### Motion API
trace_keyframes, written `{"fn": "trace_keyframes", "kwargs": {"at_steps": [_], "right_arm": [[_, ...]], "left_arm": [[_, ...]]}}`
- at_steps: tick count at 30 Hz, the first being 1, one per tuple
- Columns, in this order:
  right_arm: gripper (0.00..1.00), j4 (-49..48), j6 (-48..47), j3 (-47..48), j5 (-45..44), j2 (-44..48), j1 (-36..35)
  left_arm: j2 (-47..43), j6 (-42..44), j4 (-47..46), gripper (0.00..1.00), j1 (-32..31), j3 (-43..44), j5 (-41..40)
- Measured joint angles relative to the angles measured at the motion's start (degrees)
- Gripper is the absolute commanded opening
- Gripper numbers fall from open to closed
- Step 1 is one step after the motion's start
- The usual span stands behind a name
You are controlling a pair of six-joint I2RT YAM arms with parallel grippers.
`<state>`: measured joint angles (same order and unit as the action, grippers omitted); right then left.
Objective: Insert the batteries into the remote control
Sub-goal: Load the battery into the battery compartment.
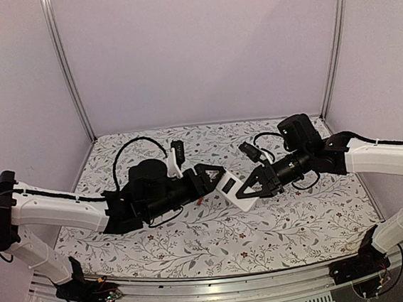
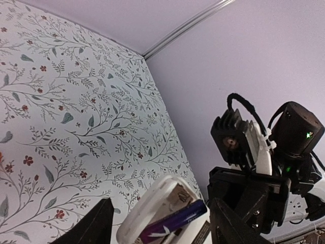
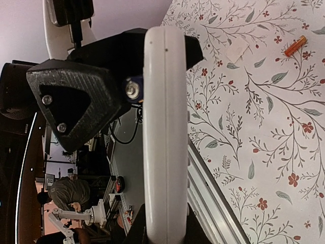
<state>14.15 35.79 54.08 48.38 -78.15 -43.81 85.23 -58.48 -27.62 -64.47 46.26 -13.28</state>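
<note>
- Lilac walls with two metal corner posts close in a worktop covered by a white cloth printed with leafy sprigs and small red flowers.
- One remote control is held in the air above the middle of the worktop, between the two arms, and nothing stands between them.
- Two batteries show. A dark blue-purple battery lies askew at the open recess of the remote's white back, one end sticking out. An orange battery lies alone on the cloth, well apart from the remote.
- A faint pale flat piece lies on the cloth near the orange battery.
- On the right gripper, the fingers are clamped narrowly on the remote, which rises edge-on in the right wrist view.
- On the left gripper, the fingers stand spread, one on each side of the remote's battery end. They are close beside it and grip nothing that can be seen.
- A metal rail runs along the worktop's near edge.
- Beyond the rail, a person in a grey top and a small white arm show in the room.
</note>
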Motion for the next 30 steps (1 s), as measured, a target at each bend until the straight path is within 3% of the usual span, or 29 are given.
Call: {"fn": "trace_keyframes", "kwargs": {"at_steps": [8, 17, 30], "right_arm": [[0.00, 0.2, 0.0, 0.0, 0.0, 0.0, -0.1], [0.00, 1.2, 0.0, 0.0, 0.0, 0.0, -0.4], [0.00, 1.4, -0.6, 0.0, 0.0, 0.0, -0.4]], "left_arm": [[0.0, 0.2, 1.3, 0.62, 0.2, 0.5, -0.3], [0.0, -0.3, 1.9, 0.50, 0.3, 0.6, -0.8], [0.0, 0.3, 0.8, 0.69, 0.5, 0.6, -0.3]]}}
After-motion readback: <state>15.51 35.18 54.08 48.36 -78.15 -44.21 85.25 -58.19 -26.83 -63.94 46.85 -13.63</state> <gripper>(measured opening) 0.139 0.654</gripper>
